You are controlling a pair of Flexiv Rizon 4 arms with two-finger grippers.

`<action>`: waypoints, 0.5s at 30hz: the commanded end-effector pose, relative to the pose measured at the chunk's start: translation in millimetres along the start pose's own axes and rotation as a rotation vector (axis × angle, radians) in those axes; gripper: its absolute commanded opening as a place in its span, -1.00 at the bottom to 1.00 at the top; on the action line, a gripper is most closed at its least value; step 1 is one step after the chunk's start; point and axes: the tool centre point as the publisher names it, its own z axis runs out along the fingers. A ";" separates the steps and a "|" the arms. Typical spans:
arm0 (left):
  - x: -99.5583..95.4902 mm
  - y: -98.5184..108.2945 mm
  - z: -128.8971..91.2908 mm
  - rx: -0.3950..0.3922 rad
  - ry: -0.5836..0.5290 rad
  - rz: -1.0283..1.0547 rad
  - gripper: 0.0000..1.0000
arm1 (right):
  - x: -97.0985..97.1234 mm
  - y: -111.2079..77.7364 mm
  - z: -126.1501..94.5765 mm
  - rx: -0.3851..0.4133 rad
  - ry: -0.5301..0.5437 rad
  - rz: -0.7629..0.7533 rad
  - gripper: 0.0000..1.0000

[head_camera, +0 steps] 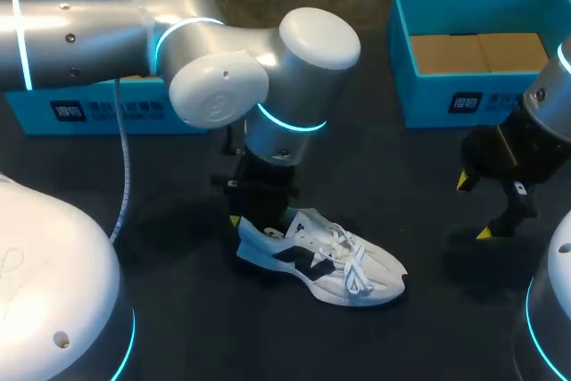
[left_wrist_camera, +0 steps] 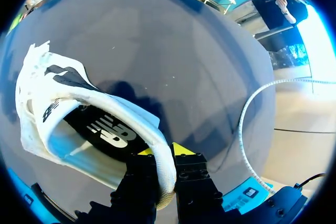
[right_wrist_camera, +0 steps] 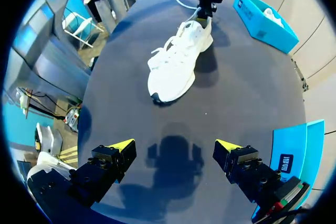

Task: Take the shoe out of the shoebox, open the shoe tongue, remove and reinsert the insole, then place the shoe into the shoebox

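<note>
The left fingers [left_wrist_camera: 181,151] were clamped on the heel rim of the white shoe [head_camera: 332,263], one finger inside the collar and one outside, their yellow tips close together with only the rim between them. Just ahead of the inner finger, the dark insole [left_wrist_camera: 107,131] lay in the shoe's opening. The toe pointed away from these fingers, and the loose laces [head_camera: 350,254] sprawled over the tongue. The shoe sat sole-down on the dark bench [head_camera: 178,318], outside both boxes. Above the fingers, the left arm [head_camera: 223,78] had its wrist pointing steeply down over the heel, and from a bulky bent joint its forearm ran level to the bench's left side. Past that arm stood the left box [head_camera: 89,115], with something white in it in the right wrist view.

The right fingers [right_wrist_camera: 122,147] stood wide apart with nothing between them, pointing down above the bare bench, where their shadow fell. The shoe's toe lay well ahead of them. The right arm [head_camera: 544,104] hung down at the bench's right edge. Beyond it stood the right box [head_camera: 446,104], lined with brown card.
</note>
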 end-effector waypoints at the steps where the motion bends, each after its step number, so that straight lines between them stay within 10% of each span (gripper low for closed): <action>1: -4.7 -0.3 -2.3 0.002 0.001 -0.007 -1.00 | 0.5 -0.1 0.5 0.002 -0.001 0.000 1.00; 2: -5.1 -0.4 -2.6 0.006 -0.001 -0.008 -1.00 | 0.5 -0.1 0.5 0.002 -0.001 0.000 1.00; 6: -5.3 -0.3 -3.0 0.028 -0.007 0.000 1.00 | 0.5 -0.1 0.5 0.002 -0.001 0.000 1.00; 15: 18.8 -3.6 -35.5 0.055 -0.082 0.021 1.00 | 0.5 -0.1 0.5 0.002 -0.001 0.000 1.00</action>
